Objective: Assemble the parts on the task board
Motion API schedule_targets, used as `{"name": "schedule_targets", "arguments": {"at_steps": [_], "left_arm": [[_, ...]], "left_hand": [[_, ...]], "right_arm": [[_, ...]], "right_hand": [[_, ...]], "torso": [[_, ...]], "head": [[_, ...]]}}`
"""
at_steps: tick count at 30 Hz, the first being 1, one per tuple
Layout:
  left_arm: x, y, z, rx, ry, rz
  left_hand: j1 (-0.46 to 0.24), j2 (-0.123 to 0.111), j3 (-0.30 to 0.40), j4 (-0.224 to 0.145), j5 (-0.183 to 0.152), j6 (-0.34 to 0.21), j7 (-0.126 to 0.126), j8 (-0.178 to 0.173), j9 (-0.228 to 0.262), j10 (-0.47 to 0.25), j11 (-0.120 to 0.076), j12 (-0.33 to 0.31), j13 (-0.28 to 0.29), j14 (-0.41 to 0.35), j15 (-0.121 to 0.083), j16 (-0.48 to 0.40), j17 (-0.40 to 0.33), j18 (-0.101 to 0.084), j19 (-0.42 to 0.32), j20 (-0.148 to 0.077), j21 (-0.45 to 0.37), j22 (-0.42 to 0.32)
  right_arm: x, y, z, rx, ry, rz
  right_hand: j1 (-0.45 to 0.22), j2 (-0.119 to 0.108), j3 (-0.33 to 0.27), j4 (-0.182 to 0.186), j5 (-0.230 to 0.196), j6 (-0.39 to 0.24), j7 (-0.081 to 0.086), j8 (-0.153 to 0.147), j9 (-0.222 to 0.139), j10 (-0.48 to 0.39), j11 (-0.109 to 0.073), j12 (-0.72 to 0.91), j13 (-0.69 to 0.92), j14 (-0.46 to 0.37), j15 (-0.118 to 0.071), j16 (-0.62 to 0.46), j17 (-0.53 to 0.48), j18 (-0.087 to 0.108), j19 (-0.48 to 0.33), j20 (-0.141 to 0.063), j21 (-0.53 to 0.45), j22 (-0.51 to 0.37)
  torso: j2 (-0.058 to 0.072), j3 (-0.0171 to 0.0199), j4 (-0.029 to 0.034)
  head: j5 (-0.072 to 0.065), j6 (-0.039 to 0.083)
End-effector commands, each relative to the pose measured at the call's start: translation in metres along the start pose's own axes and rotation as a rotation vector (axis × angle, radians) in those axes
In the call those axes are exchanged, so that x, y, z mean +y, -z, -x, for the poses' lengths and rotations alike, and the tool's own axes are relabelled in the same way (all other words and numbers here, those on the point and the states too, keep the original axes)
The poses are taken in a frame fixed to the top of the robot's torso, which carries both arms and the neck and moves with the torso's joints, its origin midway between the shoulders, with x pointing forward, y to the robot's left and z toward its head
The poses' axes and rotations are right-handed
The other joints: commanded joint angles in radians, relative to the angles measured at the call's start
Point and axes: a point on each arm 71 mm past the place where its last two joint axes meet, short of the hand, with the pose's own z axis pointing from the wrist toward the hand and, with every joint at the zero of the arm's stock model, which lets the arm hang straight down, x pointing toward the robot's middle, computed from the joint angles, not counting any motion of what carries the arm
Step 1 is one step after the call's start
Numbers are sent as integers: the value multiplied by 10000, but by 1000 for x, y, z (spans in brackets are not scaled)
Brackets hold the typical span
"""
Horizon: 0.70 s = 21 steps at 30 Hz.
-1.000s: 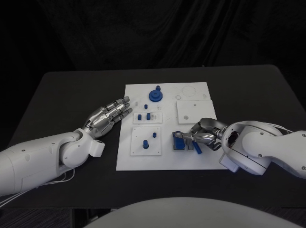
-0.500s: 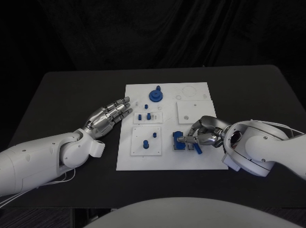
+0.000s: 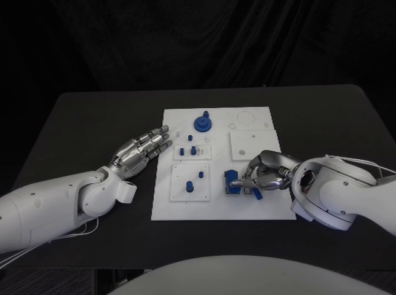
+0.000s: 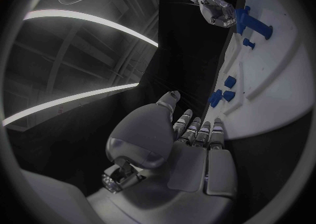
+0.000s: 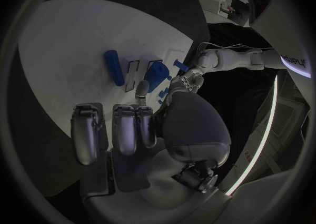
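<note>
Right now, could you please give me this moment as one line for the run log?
left robot hand: open, beside white board | right robot hand: over blue parts at board's near right; grip unclear

This looks like a robotics lab. A black tabletop (image 3: 91,123) stands before a black curtain (image 3: 198,43). Long strip lights (image 4: 86,21) run across the ceiling overhead.

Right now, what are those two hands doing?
Left hand open, flat beside task board. Right hand fingers on blue part. Nothing in the way.
</note>
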Motion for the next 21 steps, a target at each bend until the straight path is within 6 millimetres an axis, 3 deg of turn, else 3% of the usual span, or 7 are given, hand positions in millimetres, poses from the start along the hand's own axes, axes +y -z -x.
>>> {"name": "schedule_targets", "arguments": {"at_steps": [1,6,10,21], "left_arm": [[3,2,0,24,65,77],[3,2,0,14,59,87],[3,2,0,12,60,87],[4,2,0,30,79,128]], "left_hand": [[-130,1,104,-9,42,18,37,39,8,21,-9,53,12,14,39,-37,-14,115,19,78,37,-9],[-130,1,104,-9,42,18,37,39,8,21,-9,53,12,14,39,-37,-14,115,19,78,37,-9],[-130,1,104,-9,42,18,37,39,8,21,-9,53,12,14,39,-37,-14,115,19,78,37,-9],[-130,1,104,-9,42,18,37,39,8,21,-9,53,12,14,39,-37,-14,115,19,78,37,-9]], "right_arm": [[1,1,-2,82,295,308],[0,2,-2,151,316,326],[-1,4,-5,294,353,269],[-3,2,-8,325,313,177]], "right_hand": [[-237,-27,8,32,-46,-45,-30,57,23,1038,-75,26,2633,1049,-93,29,2635,-146,1014,-104,26,2615],[-374,-188,-4,34,-51,-47,-51,88,46,1038,-97,26,2633,1049,-115,29,2635,-149,1020,-128,35,2618],[-329,-179,35,19,-48,-47,-59,100,54,1038,-104,26,2633,1049,-122,29,2635,-147,1017,-135,30,2617],[51,157,269,-9,-47,-22,-92,200,109,1038,-134,26,2633,1049,-150,29,2635,-148,1017,-167,31,2617]], "torso": [[5,-5,3],[9,-7,5],[10,-6,14],[6,-3,-1]], "head": [[25,-2],[33,-2],[46,-2],[66,-2]]}}
